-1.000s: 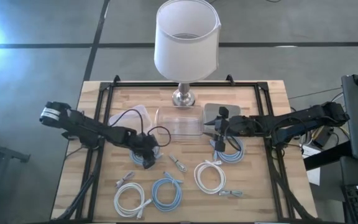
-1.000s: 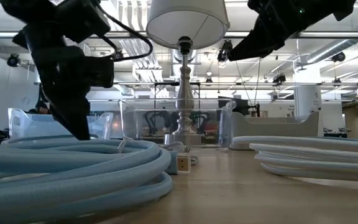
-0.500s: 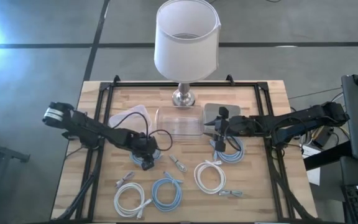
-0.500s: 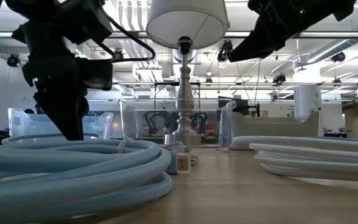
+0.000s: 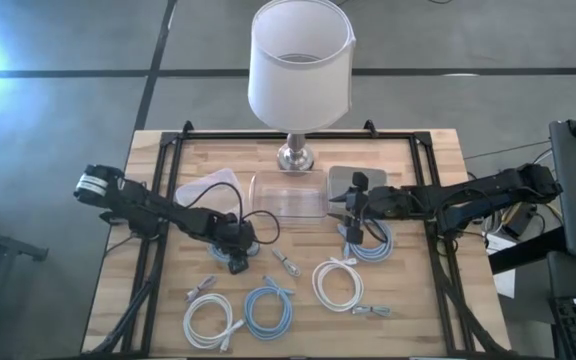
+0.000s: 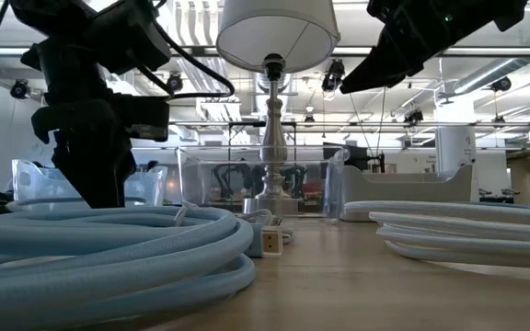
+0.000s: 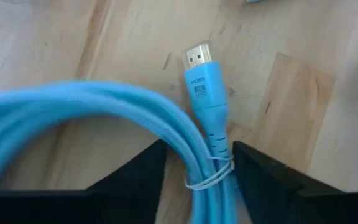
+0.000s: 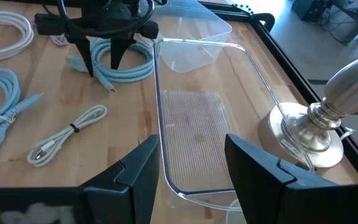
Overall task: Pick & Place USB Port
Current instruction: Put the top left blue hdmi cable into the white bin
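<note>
High view: the left gripper (image 5: 238,262) is hanging low over the light-blue coiled cable (image 5: 240,240) on the table (image 5: 428,300), just in front of the clear tray (image 5: 288,200).
Task's thing: the coil is lying flat on the wood, left of centre; its blue plug (image 7: 199,74), a flat metal-tipped connector marked HDMI rather than USB, is pointing away from the wrist camera.
Left fingers: the two dark fingers (image 7: 129,180) are spread, one on each side of the cable just behind the plug, where a thin tie (image 7: 210,175) is binding the loops; nothing is being pinched yet.
Handling: by my reading, the cable is light and soft, and the loops are likely to sag and swing once lifted; the moulded plug body is the stiff part.
Where to hold: the bundled strands at the tie, or the plug's ribbed collar, are looking like the surest grip, since a hold on one loose loop may let the coil unwind.
Left arm pose: it is reaching in from the table's left edge, stretched low, wrist tipped down toward the coil.
Right gripper (image 5: 346,214): it is waiting raised beside the tray's right end, near the lamp (image 5: 298,60), fingers (image 8: 129,180) apart and empty.
Risk: the tie may be slipping under the pads as they are closing.
</note>
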Controlling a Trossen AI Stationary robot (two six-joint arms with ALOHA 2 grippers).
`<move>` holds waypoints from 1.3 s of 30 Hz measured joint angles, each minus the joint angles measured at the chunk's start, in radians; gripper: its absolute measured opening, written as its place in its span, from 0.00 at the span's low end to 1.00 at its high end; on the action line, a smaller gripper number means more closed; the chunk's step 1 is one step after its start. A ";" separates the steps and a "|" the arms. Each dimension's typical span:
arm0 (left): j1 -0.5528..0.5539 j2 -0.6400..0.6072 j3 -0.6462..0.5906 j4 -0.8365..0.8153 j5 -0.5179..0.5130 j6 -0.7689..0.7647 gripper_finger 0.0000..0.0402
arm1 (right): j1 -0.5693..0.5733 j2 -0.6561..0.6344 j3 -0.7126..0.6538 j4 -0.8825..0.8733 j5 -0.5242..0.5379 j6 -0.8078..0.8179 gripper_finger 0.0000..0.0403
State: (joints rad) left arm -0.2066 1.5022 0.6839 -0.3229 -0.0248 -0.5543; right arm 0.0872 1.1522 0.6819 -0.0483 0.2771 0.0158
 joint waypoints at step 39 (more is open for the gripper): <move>0.031 -0.055 0.531 -1.047 -0.422 -0.135 0.14 | 0.000 0.000 -0.002 0.000 0.000 -0.001 0.44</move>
State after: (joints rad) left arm -0.1756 1.4467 1.2149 -1.3703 -0.4466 -0.6896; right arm 0.0872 1.1522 0.6800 -0.0479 0.2775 0.0152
